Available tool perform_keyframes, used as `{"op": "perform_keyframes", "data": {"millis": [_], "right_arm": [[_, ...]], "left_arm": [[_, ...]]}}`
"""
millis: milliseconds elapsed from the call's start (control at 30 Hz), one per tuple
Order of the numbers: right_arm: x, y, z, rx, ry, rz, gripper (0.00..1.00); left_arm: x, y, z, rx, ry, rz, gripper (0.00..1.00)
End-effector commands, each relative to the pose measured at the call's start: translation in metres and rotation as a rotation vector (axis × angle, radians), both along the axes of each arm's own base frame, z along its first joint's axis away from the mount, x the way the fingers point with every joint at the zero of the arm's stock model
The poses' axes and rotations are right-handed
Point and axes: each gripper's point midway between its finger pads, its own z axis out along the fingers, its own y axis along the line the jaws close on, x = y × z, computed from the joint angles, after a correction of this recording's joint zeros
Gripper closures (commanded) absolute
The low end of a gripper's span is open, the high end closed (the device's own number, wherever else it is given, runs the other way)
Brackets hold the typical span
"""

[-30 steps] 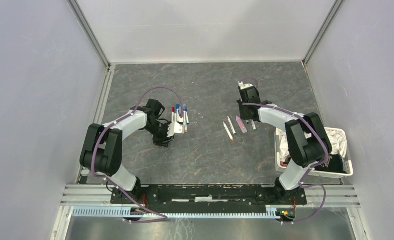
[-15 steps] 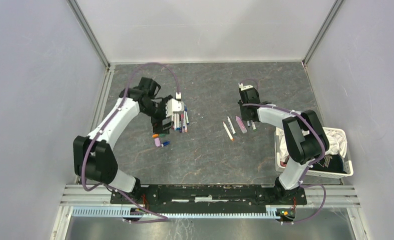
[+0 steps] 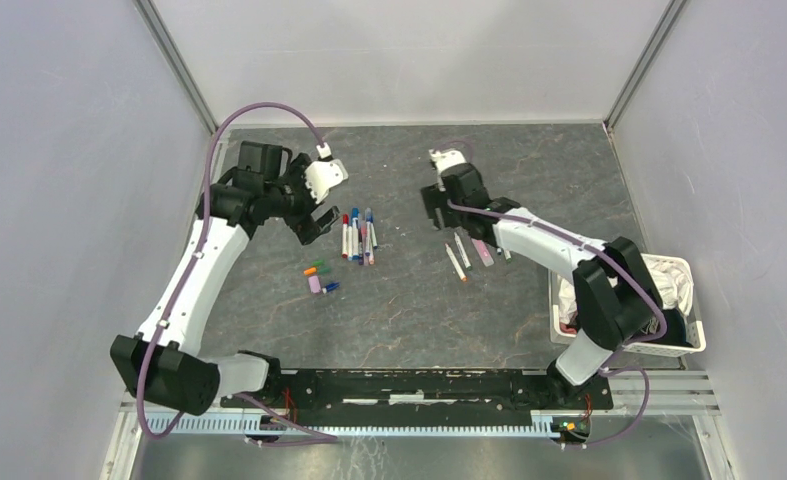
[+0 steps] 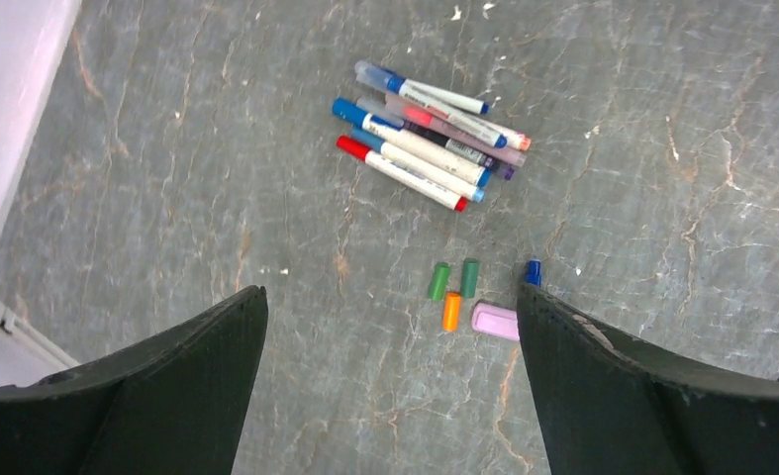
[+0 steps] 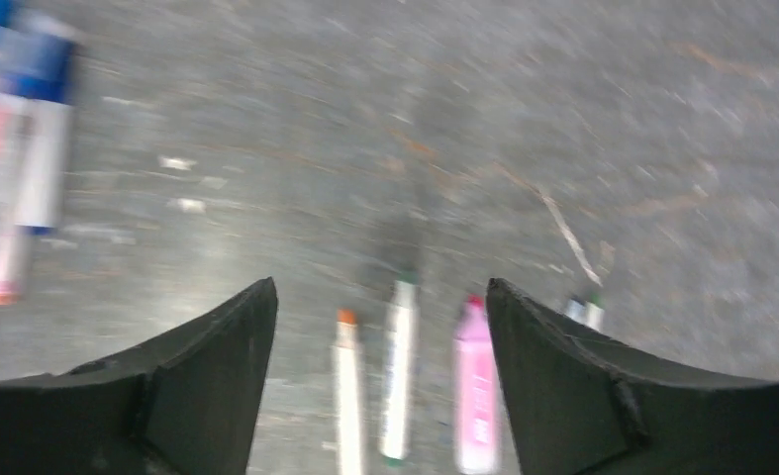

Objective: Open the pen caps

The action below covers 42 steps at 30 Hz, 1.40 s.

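A bundle of capped white pens [image 3: 357, 235] [image 4: 430, 134] lies left of centre. Loose pen caps lie near it: two green [image 4: 438, 281], one orange [image 4: 451, 311], one pink [image 4: 494, 321] and one blue [image 4: 533, 271], also seen from above [image 3: 316, 272]. My left gripper [image 3: 314, 218] [image 4: 390, 297] hangs open and empty above the floor, back-left of the caps. Uncapped pens lie right of centre: an orange-tipped one [image 5: 347, 386], a green-tipped one [image 5: 400, 366], a pink one [image 5: 476, 386] [image 3: 482, 250]. My right gripper [image 3: 435, 210] [image 5: 380, 287] is open and empty, raised behind them.
A white basket [image 3: 675, 264] with cloths inside stands at the right edge, beside the right arm's base. Grey walls enclose the floor on the left, back and right. The right wrist view is blurred by motion.
My left gripper opened and rose back and left, uncovering the loose caps. The right gripper opened and swung left, away from the uncapped pens.
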Motion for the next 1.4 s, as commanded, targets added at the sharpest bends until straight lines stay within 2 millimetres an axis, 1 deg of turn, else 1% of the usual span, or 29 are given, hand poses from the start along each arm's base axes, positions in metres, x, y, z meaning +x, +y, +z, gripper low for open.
{"op": "perform_keyframes", "data": {"millis": [0,67,133,167,233,267,333,467,667,867,933,1000,1067,1133,1233,1267,1300,1367], "right_arm": [[-0.002,0.078,0.024,0.11,-0.042,0.14,0.26],[-0.007,0.11,0.016,0.162,0.0,0.2,0.36],[-0.009,0.135,0.007,0.189,0.042,0.244,0.46],[-0.009,0.145,0.002,0.193,0.056,0.258,0.48],[-0.009,0.162,-0.009,0.196,0.087,0.28,0.49],[-0.009,0.169,-0.015,0.196,0.101,0.289,0.49],[-0.008,0.181,-0.021,0.195,0.116,0.298,0.5],[-0.003,0.19,-0.038,0.183,0.147,0.288,0.56],[0.0,0.196,-0.06,0.171,0.18,0.276,0.58],[0.004,0.193,-0.07,0.144,0.18,0.256,0.58],[0.005,0.189,-0.075,0.117,0.182,0.242,0.59],[0.007,0.181,-0.081,0.079,0.181,0.219,0.63],[0.01,0.168,-0.085,0.025,0.173,0.175,0.66],[0.01,0.155,-0.087,-0.028,0.166,0.139,0.66],[0.012,0.14,-0.078,-0.062,0.131,0.097,0.66],[0.012,0.138,-0.072,-0.058,0.117,0.089,0.66],[0.012,0.138,-0.067,-0.049,0.104,0.088,0.66],[0.014,0.141,-0.05,-0.017,0.075,0.089,0.67]], "left_arm": [[0.013,0.014,-0.009,-0.009,0.001,0.159,0.0],[0.011,0.015,-0.012,-0.026,0.03,0.162,0.0],[0.01,0.016,-0.009,-0.055,0.035,0.167,0.0],[0.01,0.017,-0.006,-0.068,0.031,0.172,0.0],[0.01,0.015,-0.003,-0.09,0.03,0.175,0.0],[0.009,0.014,-0.002,-0.098,0.031,0.173,0.0],[0.007,0.011,-0.001,-0.109,0.041,0.161,0.01],[0.005,0.009,-0.004,-0.112,0.064,0.15,0.05],[0.005,0.008,-0.001,-0.12,0.058,0.142,0.05],[0.004,0.008,-0.005,-0.113,0.067,0.135,0.06],[0.004,0.008,-0.007,-0.108,0.069,0.133,0.06],[0.004,0.009,-0.007,-0.104,0.069,0.134,0.07],[0.003,0.009,-0.008,-0.1,0.071,0.132,0.07],[0.004,0.01,-0.008,-0.096,0.071,0.13,0.08],[0.004,0.01,-0.01,-0.093,0.073,0.129,0.08],[0.004,0.01,-0.01,-0.094,0.075,0.129,0.08],[0.005,0.009,-0.009,-0.097,0.076,0.127,0.08],[0.005,0.008,-0.009,-0.102,0.078,0.125,0.09]]}}
